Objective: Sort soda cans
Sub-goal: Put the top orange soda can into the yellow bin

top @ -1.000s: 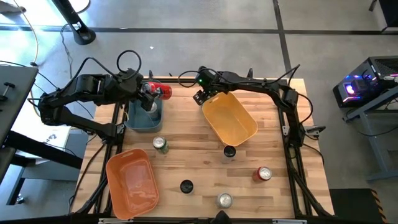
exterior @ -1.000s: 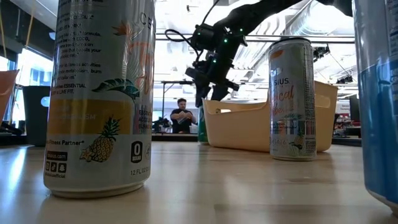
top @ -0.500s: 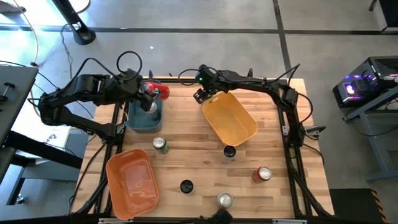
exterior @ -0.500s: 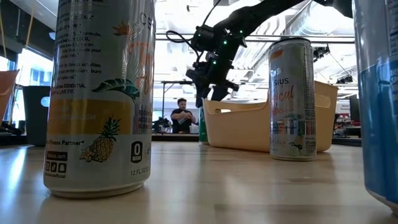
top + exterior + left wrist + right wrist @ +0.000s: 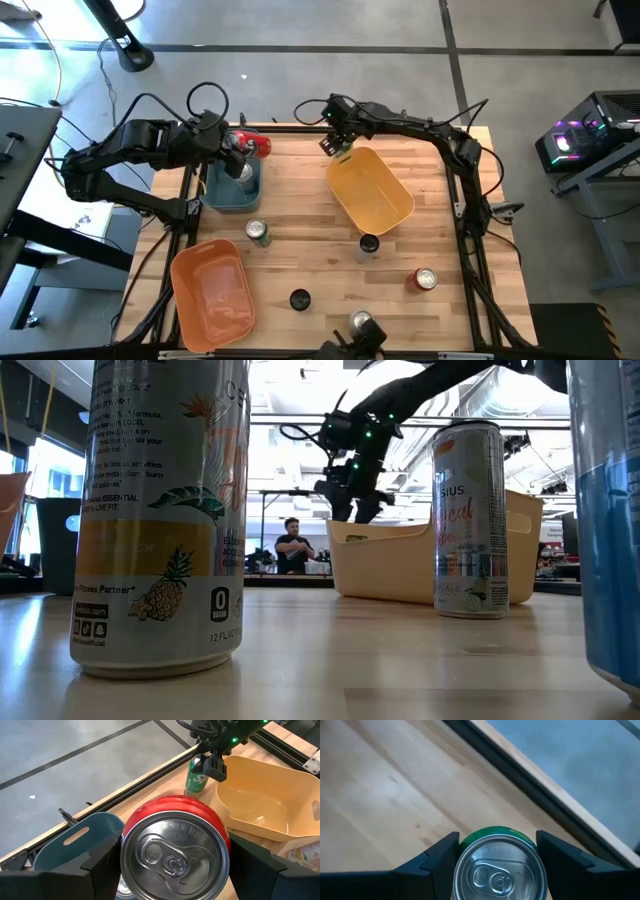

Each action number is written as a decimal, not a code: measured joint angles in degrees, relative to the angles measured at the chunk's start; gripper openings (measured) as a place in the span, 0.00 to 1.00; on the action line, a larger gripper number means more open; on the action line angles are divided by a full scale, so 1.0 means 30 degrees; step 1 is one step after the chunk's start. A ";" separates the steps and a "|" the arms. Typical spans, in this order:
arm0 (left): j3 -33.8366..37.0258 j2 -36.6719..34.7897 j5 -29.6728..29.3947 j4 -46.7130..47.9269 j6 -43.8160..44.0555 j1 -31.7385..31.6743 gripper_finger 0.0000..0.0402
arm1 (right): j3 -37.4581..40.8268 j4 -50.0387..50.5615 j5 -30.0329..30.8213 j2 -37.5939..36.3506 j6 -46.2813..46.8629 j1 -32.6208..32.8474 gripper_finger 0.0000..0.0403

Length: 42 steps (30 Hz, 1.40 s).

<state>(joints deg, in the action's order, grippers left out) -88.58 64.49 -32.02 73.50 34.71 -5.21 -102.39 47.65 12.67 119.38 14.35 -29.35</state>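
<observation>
Your left tool (image 5: 243, 152) grips a red can (image 5: 174, 851) above the teal bin (image 5: 229, 192), while your right tool (image 5: 495, 851) straddles a green can (image 5: 496, 870) near the worktop (image 5: 300, 250) edge, grip uncertain; it may topple off.

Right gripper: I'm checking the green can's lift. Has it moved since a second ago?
Yes. The right gripper has shifted toward the table's far edge, away from the yellow bin.

glossy metal cans (image 5: 175, 851), matt wood table (image 5: 300, 255)
</observation>
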 joint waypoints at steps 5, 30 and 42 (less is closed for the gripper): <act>0.0000 0.0000 -0.0071 0.0028 -0.0112 0.0001 0.69 | -0.0029 0.0424 0.0261 -0.0018 -0.0821 -0.0631 0.55; 0.0000 0.0000 -0.0078 0.0248 -0.0126 0.0007 0.69 | 0.0117 0.3329 -0.1150 -0.0991 -0.4599 -0.3005 0.55; 0.0000 0.0000 -0.0095 0.0651 -0.0112 0.0000 0.69 | 0.0080 0.4686 -0.1327 -0.2678 -0.5452 -0.4496 0.55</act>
<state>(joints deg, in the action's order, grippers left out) -88.58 64.49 -32.30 75.45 34.37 -5.21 -102.15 61.70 8.69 111.35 -2.00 -42.83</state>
